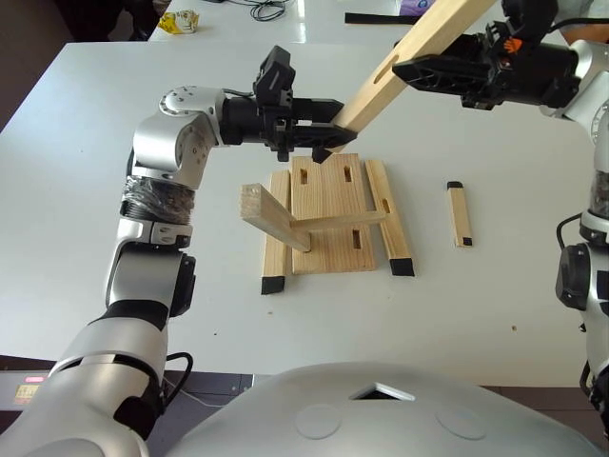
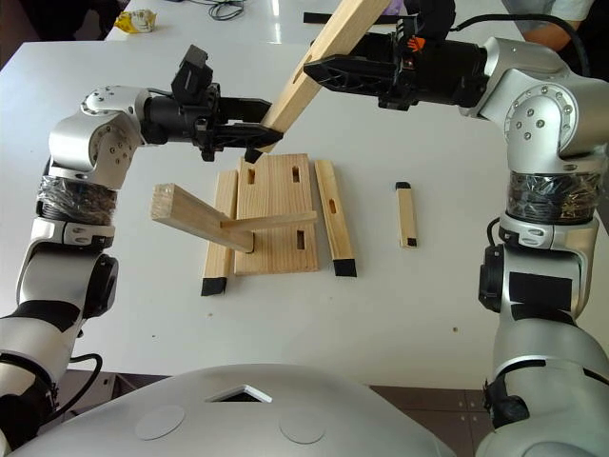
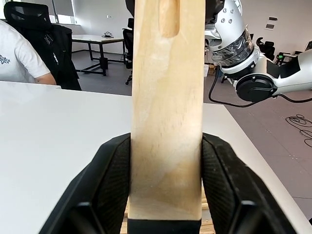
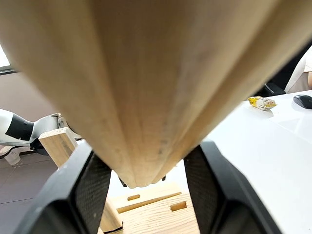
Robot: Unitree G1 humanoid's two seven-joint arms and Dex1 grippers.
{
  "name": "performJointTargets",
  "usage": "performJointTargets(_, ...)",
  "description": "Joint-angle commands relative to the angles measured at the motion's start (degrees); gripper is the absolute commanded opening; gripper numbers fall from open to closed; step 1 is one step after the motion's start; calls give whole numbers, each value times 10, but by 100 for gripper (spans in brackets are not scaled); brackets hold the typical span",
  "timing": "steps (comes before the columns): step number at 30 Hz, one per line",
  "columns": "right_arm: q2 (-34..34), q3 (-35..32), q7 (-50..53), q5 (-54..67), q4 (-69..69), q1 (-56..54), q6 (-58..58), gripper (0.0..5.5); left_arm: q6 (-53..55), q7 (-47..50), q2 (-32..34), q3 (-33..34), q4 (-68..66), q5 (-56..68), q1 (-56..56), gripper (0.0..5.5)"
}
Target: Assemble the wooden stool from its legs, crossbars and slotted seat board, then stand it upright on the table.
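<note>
A long wooden leg (image 1: 381,84) hangs slanted above the table, held at its lower end and near its middle. My left gripper (image 1: 328,130) is shut on its lower, black-capped end, with a black finger (image 3: 112,185) on each side. Farther up the same leg my right gripper (image 1: 411,65) is shut on it, its fingers (image 4: 87,190) flanking the wood. Below lies the slotted seat board (image 1: 328,243), flat, with a leg (image 1: 276,249) along its left side and another leg (image 1: 390,221) along its right. A third leg (image 1: 269,213) rises tilted over the board with a thin crossbar (image 1: 347,221) stuck in it.
A short wooden piece (image 1: 461,215) with a black end lies alone to the right of the board. A yellow packet (image 1: 179,21) and a dark flat object (image 1: 379,17) sit at the far edge. The white table (image 1: 114,143) has free room to the left and in front.
</note>
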State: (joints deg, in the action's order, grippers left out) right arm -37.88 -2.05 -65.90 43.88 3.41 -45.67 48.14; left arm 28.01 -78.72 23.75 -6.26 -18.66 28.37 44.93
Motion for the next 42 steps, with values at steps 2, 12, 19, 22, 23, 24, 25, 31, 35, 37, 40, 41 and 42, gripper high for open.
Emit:
performJointTargets(2,-3,2,1,-9,-16,15,-3,209,23,64,1,10,-39,-27,29,272)
performJointTargets(12,0,-7,23,-19,-25,19,-8,207,-14,78,40,30,-28,-44,-3,440)
performJointTargets(19,-80,-49,23,-38,-75,64,-19,207,-35,89,142,93,103,-48,-130,447)
performJointTargets(22,-134,-75,5,-45,-128,127,-27,207,-59,86,196,120,185,-60,-241,447)
performJointTargets(23,-146,-83,0,-41,-146,147,-26,207,-69,84,208,126,208,-64,-277,447)
performJointTargets(24,-156,-91,-3,-39,-165,169,-27,207,-82,84,219,128,224,-72,-307,447)
performJointTargets(25,-165,-96,-7,-39,-185,191,-30,207,-86,84,227,133,239,-73,-334,447)
performJointTargets(31,-181,-114,-9,-28,-290,301,-39,207,-95,101,237,157,314,-61,-458,447)
performJointTargets(35,-170,-113,0,-14,-340,356,-41,207,-102,126,230,155,343,-71,-489,447)
performJointTargets(37,-168,-111,4,-11,-360,379,-43,207,-104,134,230,151,349,-71,-496,447)
performJointTargets(40,-166,-105,10,-8,-375,396,-46,207,-110,130,235,139,360,-69,-503,447)
performJointTargets(41,-163,-102,15,-7,-378,397,-47,207,-113,129,237,134,363,-70,-504,447)
performJointTargets(42,-160,-96,18,-8,-380,396,-50,207,-114,127,238,129,367,-70,-506,447)
